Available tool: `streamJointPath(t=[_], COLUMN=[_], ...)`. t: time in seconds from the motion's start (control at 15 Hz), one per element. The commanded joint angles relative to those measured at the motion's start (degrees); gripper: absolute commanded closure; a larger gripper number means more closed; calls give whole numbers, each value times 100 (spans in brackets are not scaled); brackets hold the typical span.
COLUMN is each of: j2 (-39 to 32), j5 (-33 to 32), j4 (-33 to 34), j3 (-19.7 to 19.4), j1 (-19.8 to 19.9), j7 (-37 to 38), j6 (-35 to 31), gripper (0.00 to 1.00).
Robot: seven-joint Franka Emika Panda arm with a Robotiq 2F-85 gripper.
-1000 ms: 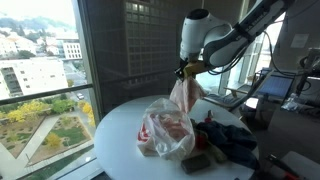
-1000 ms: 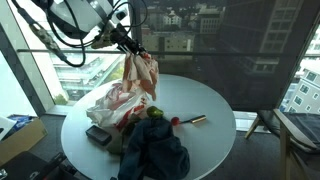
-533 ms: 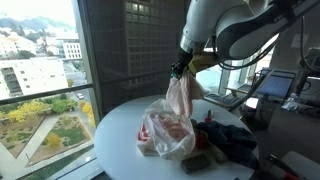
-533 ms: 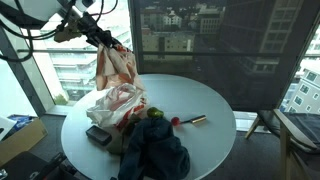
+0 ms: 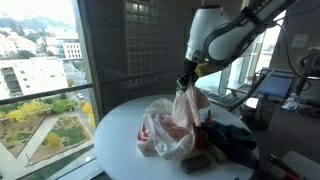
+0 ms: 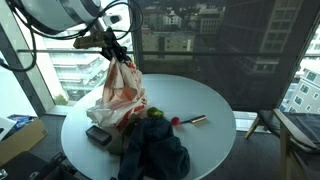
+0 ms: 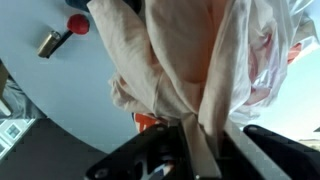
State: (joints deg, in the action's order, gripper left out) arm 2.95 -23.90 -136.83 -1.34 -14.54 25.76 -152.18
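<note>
Where the round white bench (image 6: 215, 100) curves away on its left side in an exterior view, the hand (image 6: 113, 57) is clenched on a bunched pale pink cloth above a translucent plastic bag (image 6: 118, 95). The cloth hangs from the hand, while the bulging bag, showing red and white contents, rests on the bench. Just beside the bag's base, toward the near edge, lies a flat black object (image 6: 98, 134). Further right, a small green ball (image 6: 155, 113) sits against a crumpled dark blue cloth (image 6: 155, 152) heaped at the front. Right of that, apart from the cloth, lies a red-tipped tool (image 6: 188, 121) with a brassy handle. In the wrist view the fingers (image 7: 270, 145) pinch the pink cloth's bunched fabric between them.
</note>
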Motion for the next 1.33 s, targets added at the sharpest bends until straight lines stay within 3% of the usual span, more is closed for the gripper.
streamJointPath(t=[0.0,0.2,0.33,0.67,1.0,1.27], j2=[-1029,-1661,-2037,-2870,-3719,-4236], j5=[1438,2564,2693,2772,2987,2985], j4=[778,1343,1716,2489,3139,3623], j3=[277,690,832,891,922,1054], j1=[341,560,657,871,1115,1073], j7=[-1565,-2803,-3107,-3220,-3249,-3420], j6=[8,336,508,818,1835,2421], gripper=[94,95,94,95,96,96])
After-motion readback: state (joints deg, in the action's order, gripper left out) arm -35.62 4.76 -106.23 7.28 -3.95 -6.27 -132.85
